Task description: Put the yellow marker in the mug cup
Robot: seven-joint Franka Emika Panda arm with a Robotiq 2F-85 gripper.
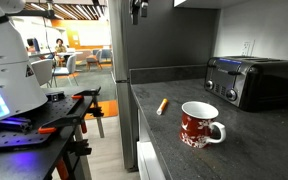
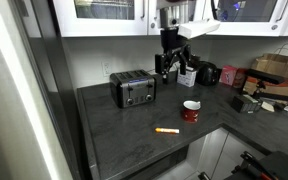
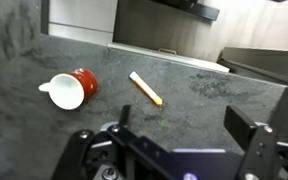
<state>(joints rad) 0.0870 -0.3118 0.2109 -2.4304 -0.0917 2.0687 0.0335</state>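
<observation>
The yellow marker (image 1: pixel 163 105) lies flat on the dark grey counter; it also shows in an exterior view (image 2: pixel 167 130) and in the wrist view (image 3: pixel 145 88). The red speckled mug cup (image 1: pixel 200 124) stands upright with its white handle out; it shows in an exterior view (image 2: pixel 191 110) and in the wrist view (image 3: pixel 71 87). My gripper (image 2: pixel 166 68) hangs high above the counter, well apart from both. In the wrist view its fingers (image 3: pixel 179 125) are spread wide with nothing between them. In an exterior view only its tip shows at the top edge (image 1: pixel 137 10).
A black toaster (image 1: pixel 252 80) stands at the back of the counter (image 1: pixel 174 150), also seen in an exterior view (image 2: pixel 133 90). Boxes and a dark kettle (image 2: pixel 206 73) crowd the counter's far end. Cabinets (image 2: pixel 114 12) hang above. The counter edge drops off beside the marker.
</observation>
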